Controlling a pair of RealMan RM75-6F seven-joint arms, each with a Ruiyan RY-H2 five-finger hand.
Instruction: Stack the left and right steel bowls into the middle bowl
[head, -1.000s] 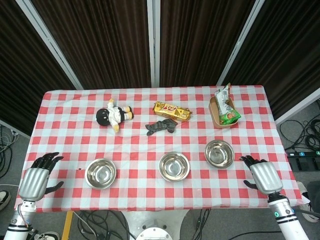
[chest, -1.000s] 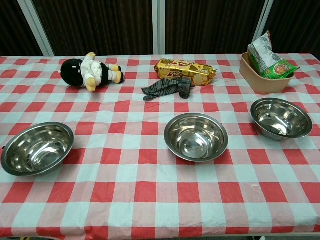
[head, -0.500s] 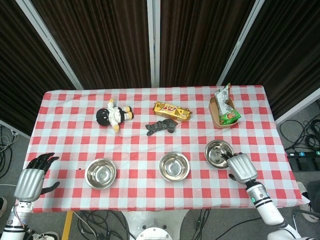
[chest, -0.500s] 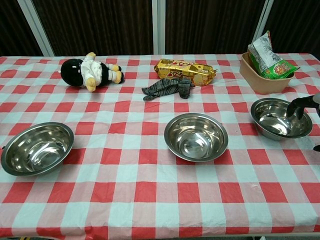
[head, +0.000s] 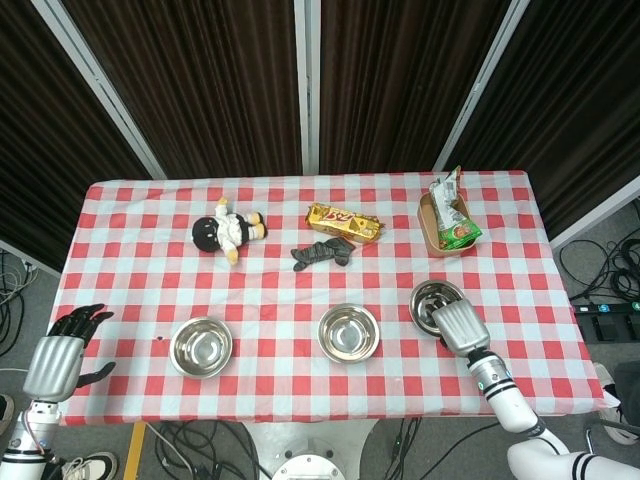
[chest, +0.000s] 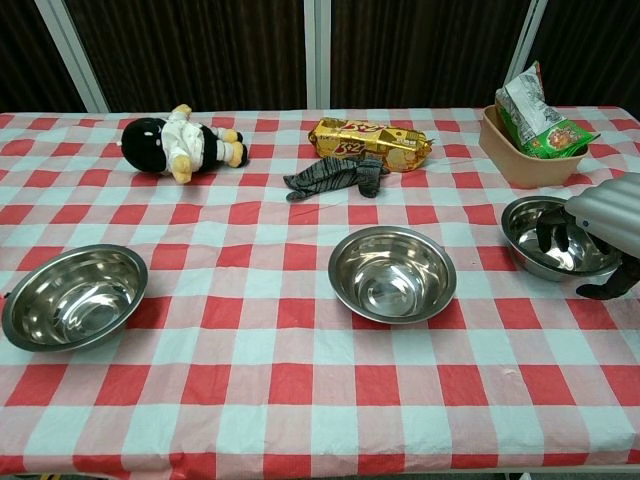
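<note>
Three steel bowls stand in a row on the checked cloth: the left bowl (head: 200, 346) (chest: 75, 296), the middle bowl (head: 348, 333) (chest: 392, 273) and the right bowl (head: 434, 298) (chest: 548, 238). My right hand (head: 458, 326) (chest: 603, 222) is over the right bowl's near right rim. Its fingers (chest: 552, 232) dip inside the bowl, and the thumb (chest: 606, 287) stays outside, apart from the rim. The bowl sits flat on the table. My left hand (head: 58, 358) hovers off the table's left edge with its fingers spread and holds nothing. The chest view does not show it.
At the back lie a black-and-white plush doll (head: 226, 229) (chest: 178, 143), a gold biscuit packet (head: 344, 223) (chest: 371, 143) and a grey cloth (head: 321, 253) (chest: 333, 177). A tan tray (head: 436, 236) (chest: 520, 158) with a green snack bag (chest: 540, 117) stands behind the right bowl.
My right hand has swung in from the table's right edge to the right bowl, and its fingers now reach inside. My left hand drifted slightly back toward the left edge.
</note>
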